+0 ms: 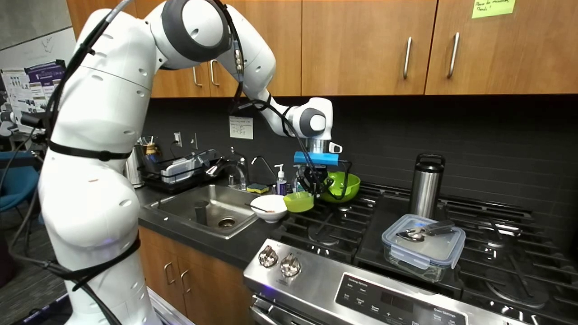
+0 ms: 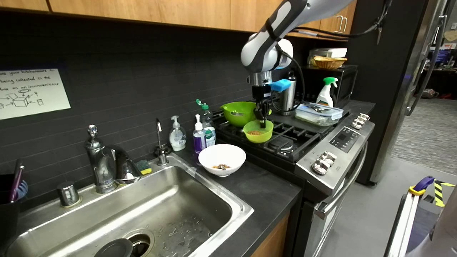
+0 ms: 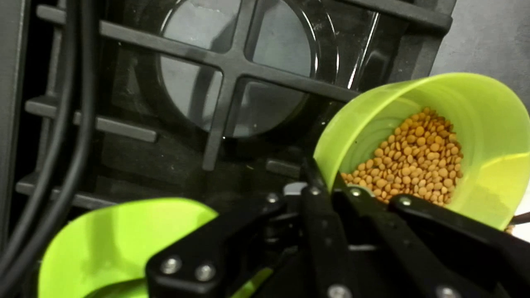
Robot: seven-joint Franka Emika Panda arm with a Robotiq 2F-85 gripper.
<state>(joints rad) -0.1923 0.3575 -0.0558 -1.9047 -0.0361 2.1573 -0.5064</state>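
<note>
My gripper [image 3: 327,182] is shut on the rim of a small light-green bowl, one finger inside and one outside. The small bowl [image 3: 492,132] holds orange-brown lentils [image 3: 414,161], heaped toward the gripper side. It is at the sink-side part of the stove in both exterior views [image 1: 299,202] [image 2: 254,137]. A larger green bowl [image 2: 238,113] stands on the grates right behind the gripper; part of it shows in the wrist view [image 3: 116,236]. A white bowl [image 2: 222,157] with some brown bits and a utensil [image 1: 262,209] stands on the counter beside the small bowl.
The stove grates [image 3: 232,62] lie under the gripper. A steel thermos [image 1: 425,189] and a lidded glass container [image 1: 422,246] with spoons on top stand farther along the stove. Soap bottles [image 2: 200,135], a faucet [image 2: 101,164] and the sink [image 2: 171,200] are on the other side. Wooden cabinets [image 1: 365,49] hang above.
</note>
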